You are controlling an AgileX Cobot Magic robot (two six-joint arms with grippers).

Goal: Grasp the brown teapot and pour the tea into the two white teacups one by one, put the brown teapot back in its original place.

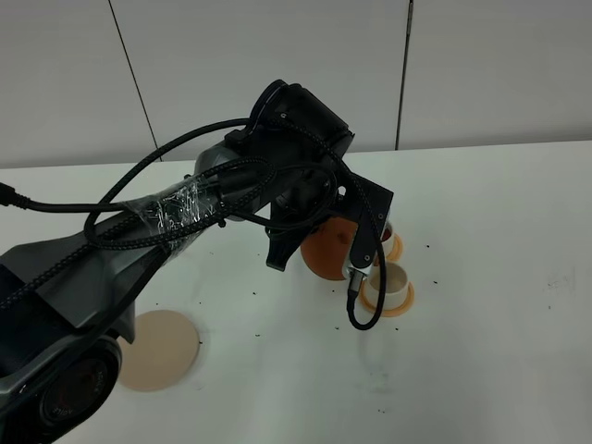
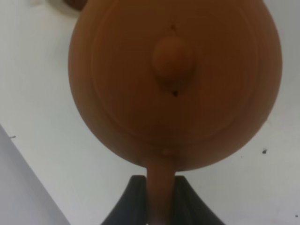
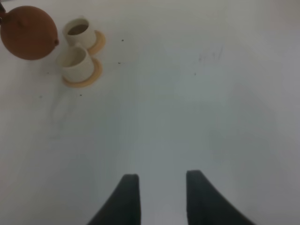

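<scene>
The brown teapot (image 2: 173, 84) fills the left wrist view, lid knob toward the camera. My left gripper (image 2: 161, 199) is shut on its straight handle. In the high view the teapot (image 1: 324, 252) hangs just left of the two white teacups, partly hidden by the left arm. The nearer teacup (image 1: 389, 281) stands on an orange saucer (image 1: 400, 305). The farther teacup (image 3: 77, 29) holds dark tea. In the right wrist view the teapot's spout points toward the nearer teacup (image 3: 75, 63). The beige coaster (image 1: 159, 349) lies bare at the front left. My right gripper (image 3: 161, 197) is open over bare table.
The left arm (image 1: 185, 222) with its black cables stretches from the lower left across the middle of the white table (image 1: 499, 277). Small dark specks dot the tabletop. A pale panelled wall runs behind the table's far edge.
</scene>
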